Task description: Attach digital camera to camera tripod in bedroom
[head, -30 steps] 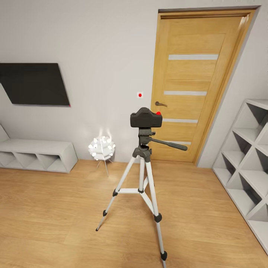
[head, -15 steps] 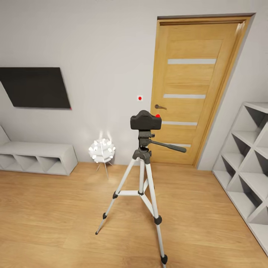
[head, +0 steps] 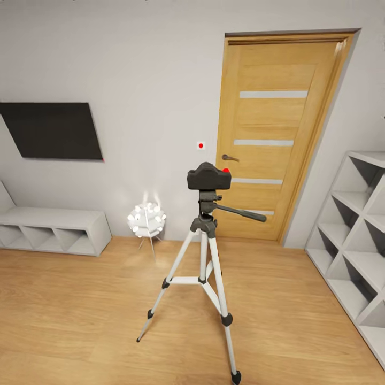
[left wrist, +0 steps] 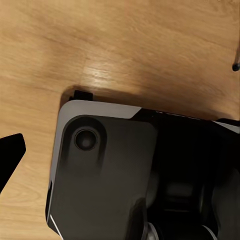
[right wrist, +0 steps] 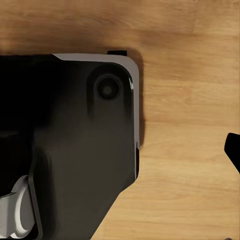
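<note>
- Black digital camera (head: pixel 209 177) sits on the head of the camera tripod (head: pixel 205 251), red dot at its upper right corner as I see it from the head view.
- Tripod stands on the wood plank floor (head: pixel 80 315) at mid-room, three silver legs spread, pan handle pointing toward the right.
- Behind it I see the oak door (head: pixel 267 139), the black wall TV (head: pixel 52 131) at left, and a small white spiky lamp (head: pixel 146 220) near the wall.
- White cube shelves (head: pixel 355 235) line the right side; a low white bench unit (head: pixel 51 230) sits under the TV.
- Both wrist views look down on the robot's dark base (left wrist: pixel 115 175) over the floor.
- I cannot tell whether either gripper is spread or pressed together.
</note>
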### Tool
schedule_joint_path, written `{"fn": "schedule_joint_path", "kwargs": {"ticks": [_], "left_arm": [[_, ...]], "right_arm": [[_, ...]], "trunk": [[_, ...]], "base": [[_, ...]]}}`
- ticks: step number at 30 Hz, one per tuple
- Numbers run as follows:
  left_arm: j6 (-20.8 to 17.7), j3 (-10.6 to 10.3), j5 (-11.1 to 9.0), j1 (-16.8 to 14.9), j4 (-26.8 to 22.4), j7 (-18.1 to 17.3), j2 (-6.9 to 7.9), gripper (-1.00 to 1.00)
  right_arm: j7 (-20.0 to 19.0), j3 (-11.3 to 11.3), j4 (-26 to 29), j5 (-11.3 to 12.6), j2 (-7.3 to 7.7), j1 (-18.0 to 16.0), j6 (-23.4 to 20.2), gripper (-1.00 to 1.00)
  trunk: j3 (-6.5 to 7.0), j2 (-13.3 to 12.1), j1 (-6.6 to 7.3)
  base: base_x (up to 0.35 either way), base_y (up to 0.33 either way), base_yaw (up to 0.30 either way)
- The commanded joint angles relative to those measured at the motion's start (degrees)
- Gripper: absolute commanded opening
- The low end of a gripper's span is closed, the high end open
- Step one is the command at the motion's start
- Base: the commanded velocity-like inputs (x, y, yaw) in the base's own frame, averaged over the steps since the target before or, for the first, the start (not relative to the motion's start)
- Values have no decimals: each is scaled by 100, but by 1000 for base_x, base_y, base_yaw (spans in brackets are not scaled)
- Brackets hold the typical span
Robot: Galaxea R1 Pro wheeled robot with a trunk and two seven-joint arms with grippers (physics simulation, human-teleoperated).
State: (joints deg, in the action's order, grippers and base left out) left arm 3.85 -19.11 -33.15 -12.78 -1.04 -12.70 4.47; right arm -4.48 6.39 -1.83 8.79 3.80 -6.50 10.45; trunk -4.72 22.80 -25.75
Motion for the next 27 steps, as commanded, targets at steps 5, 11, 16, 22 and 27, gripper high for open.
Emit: {"fn": "schedule_joint_path", "kwargs": {"ticks": [5, 11, 16, 22, 27], "left_arm": [[19, -49, -51, -5, 7, -22, 1, 100], [19, -49, -51, -5, 7, -22, 1, 100], [19, -49, -51, -5, 7, -22, 1, 100], [19, -49, -51, -5, 7, -22, 1, 100], [19, -49, -51, -5, 7, -22, 1, 100]], "right_arm": [[-1, 46, -19, 61, -27, -6, 36, 100], [-2, 46, -19, 61, -21, -7, 36, 100], [-2, 44, -19, 61, -20, -5, 36, 100], [0, 46, -19, 61, -13, -9, 36, 100], [-2, 46, -19, 61, -19, -6, 36, 100]], "trunk": [[34, 12, -4], [89, 12, -4], [135, 12, -4], [190, 12, -4], [236, 12, -4]], "base": [[0, 0, 0], [0, 0, 0], [0, 0, 0], [0, 0, 0], [0, 0, 0]]}}
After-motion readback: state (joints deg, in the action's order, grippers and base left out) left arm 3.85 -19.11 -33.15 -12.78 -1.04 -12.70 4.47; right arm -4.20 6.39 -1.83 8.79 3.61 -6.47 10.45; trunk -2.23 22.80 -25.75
